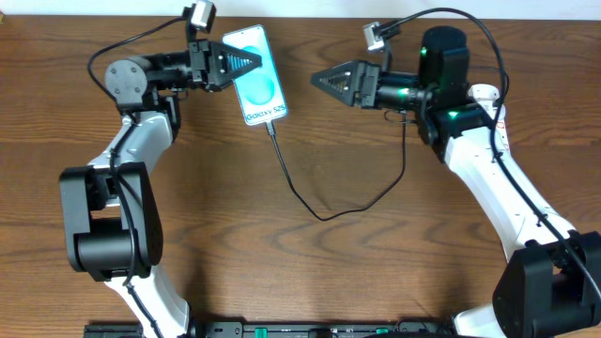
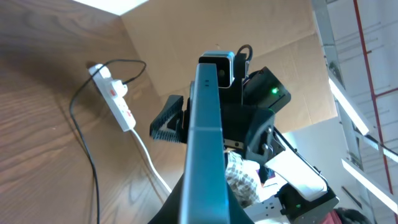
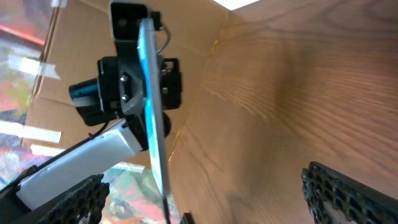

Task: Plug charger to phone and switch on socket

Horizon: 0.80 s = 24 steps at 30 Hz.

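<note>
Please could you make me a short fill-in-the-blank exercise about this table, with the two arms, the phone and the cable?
1. The left gripper is shut on the ____, whose screen is cyan.
2. The right gripper stands ____, with nothing between its fingers.
3. The charger meets that device's lower edge and lies in a loop on the ____.
4. The socket, seen from the left wrist, is ____ with red marks.
Missing words: phone; open; table; white.
</note>
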Tool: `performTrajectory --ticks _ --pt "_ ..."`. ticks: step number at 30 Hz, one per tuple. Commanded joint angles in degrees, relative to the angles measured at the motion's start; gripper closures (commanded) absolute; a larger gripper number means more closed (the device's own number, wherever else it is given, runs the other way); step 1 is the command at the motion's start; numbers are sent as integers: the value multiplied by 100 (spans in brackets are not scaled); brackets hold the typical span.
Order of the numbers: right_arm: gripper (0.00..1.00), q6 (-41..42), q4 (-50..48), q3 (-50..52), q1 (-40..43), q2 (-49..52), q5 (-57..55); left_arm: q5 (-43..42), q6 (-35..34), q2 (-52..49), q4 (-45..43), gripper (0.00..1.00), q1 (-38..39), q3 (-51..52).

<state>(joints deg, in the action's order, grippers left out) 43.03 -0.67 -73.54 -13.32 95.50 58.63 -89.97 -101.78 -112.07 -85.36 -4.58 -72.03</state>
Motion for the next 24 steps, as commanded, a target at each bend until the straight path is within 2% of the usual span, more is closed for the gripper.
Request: performTrajectory --ticks 1,4,11,19,24 --pt "1 -299 151 -131 173 -68 -2 -7 90 -13 -44 93 -155 -81" --pt "1 -380 291 -129 254 -68 0 -9 107 -105 120 93 -247 -81" --pt "1 -457 400 -129 273 -68 2 13 343 -494 1095 92 -291 -83" --pt "1 -457 435 -131 273 -68 2 713 393 -584 2553 93 -302 -83" --pt "1 -457 437 -129 273 -68 26 931 1084 -584 3397 93 -302 -83"
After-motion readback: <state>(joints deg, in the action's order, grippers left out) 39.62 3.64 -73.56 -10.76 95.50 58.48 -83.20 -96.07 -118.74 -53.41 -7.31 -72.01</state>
